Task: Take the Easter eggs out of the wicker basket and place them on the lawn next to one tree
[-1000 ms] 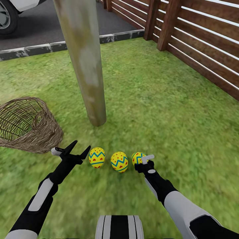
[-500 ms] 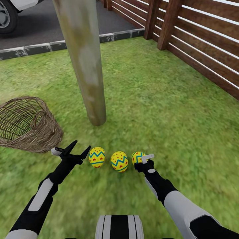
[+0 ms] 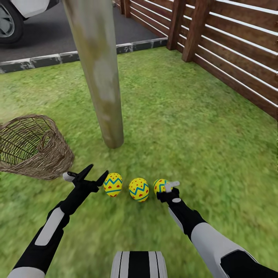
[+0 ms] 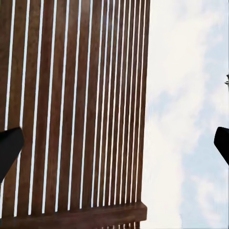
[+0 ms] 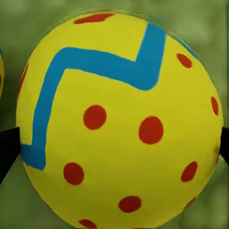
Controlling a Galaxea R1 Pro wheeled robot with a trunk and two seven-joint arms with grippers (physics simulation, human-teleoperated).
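Three Easter eggs in a row on the lawn [image 3: 181, 116], close in front of the tree [image 3: 98, 73]: left egg [image 3: 112, 184], middle egg [image 3: 138, 189], right egg [image 3: 160, 185]. Small gaps between them, none touching as far as I can tell. The right egg sits between the fingers of my right gripper [image 3: 168, 189]; in the right wrist view it [image 5: 119, 119] fills the span between the two dark fingertips at the frame edges. Whether the pads actually press the shell or have just let go I cannot tell. My judgement on handling: small, light, rigid, smooth and glossy-looking, so likely to slip or squirt out under a pinch off-centre. Best hold is across the widest girth, fingers on opposite sides, modest force. Curved bottom means it may roll on release, though the grass should damp that. My left gripper [image 3: 85, 174] hovers just left of the left egg, fingers spread wide, holding nothing; its wrist camera looks away at the wooden fence [image 4: 76, 105] and sky. The wicker basket [image 3: 36, 148] stands upright further left, near the tree's base; the part of the inside I can see holds no egg. Beyond the tree, a grey stone edging [image 3: 46, 61] borders the driveway [image 3: 46, 38].
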